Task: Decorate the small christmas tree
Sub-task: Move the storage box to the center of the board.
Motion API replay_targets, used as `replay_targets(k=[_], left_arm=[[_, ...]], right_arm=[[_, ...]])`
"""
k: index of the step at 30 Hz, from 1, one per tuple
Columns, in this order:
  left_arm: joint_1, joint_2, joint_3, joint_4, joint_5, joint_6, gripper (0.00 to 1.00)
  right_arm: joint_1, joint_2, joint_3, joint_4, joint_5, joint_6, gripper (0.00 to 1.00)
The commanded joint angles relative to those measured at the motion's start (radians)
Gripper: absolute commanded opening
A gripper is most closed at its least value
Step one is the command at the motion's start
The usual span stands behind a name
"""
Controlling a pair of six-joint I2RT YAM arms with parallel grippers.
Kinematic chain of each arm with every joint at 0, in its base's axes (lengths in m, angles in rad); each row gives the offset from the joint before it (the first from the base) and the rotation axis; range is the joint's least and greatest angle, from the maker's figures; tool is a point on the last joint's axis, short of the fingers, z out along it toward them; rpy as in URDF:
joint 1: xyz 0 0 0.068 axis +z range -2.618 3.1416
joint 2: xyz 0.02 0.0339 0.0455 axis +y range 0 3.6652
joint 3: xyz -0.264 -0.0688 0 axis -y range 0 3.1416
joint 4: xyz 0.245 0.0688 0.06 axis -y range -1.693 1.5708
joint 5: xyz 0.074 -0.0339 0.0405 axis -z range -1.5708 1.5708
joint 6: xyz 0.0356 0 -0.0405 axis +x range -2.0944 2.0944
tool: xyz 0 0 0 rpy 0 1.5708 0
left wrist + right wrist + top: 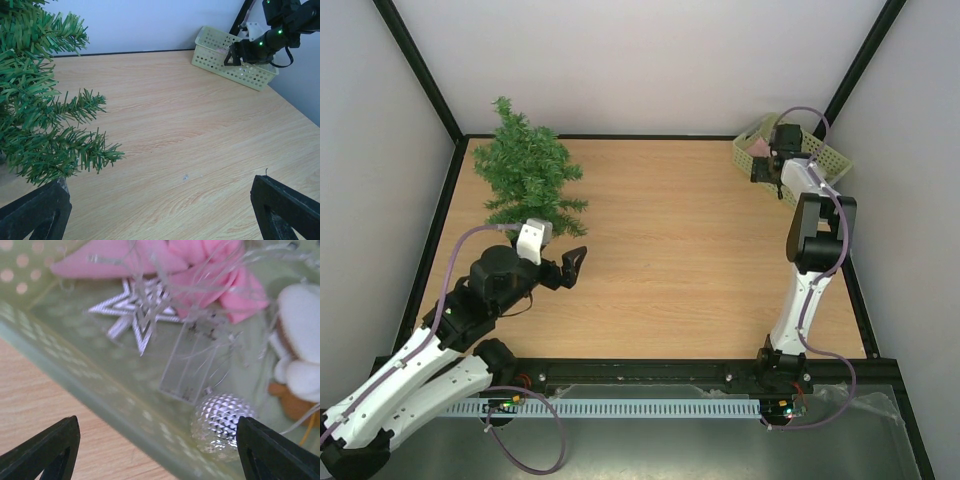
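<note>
Silver ball (220, 425), star (140, 315), pink ornaments (220, 275) in basket (75, 375)

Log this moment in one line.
phase: ornament pick, pre-grasp | left gripper: open, empty, by small christmas tree | right gripper: open, empty, over pale green basket, near silver ball | tree: no ornaments seen

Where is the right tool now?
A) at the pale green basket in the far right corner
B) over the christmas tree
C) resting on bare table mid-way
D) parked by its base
A: the right tool hangs at the pale green basket, its wrist view looking in on a silver star and a silver ball.
</note>
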State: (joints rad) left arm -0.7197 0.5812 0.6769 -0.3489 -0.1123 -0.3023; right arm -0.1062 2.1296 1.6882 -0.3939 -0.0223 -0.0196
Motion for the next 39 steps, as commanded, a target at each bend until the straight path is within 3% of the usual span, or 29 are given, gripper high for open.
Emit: replay_targets(k=[1, 6, 12, 24, 39], left_arm=[[-0.005, -0.009, 0.004, 0.017, -0.009, 0.011, 0.99], [-0.004, -0.014, 0.008, 0.014, -0.01, 0.013, 0.99], [-0.004, -0.02, 0.006, 0.015, -0.02, 0.016, 0.99], [-0.004, -0.037, 0.006, 0.002, -0.064, 0.005, 0.99], [-0.004, -0.007, 0.034, -0.078, -0.258, -0.077, 0.99]], right_arm=[[-0.003, 0.024, 0.03, -0.099, -0.096, -0.004, 0.85], [-0.003, 0.071, 0.072, -0.165, -0.086, -0.003, 0.82], [-0.001, 0.027, 0.036, -0.157, -0.102, 0.126, 0.6], [0.042, -0.179, -0.209, -0.129, -0.033, 0.256, 0.42], [0.095, -0.452, -0.587, -0.034, 0.027, 0.421, 0.25]])
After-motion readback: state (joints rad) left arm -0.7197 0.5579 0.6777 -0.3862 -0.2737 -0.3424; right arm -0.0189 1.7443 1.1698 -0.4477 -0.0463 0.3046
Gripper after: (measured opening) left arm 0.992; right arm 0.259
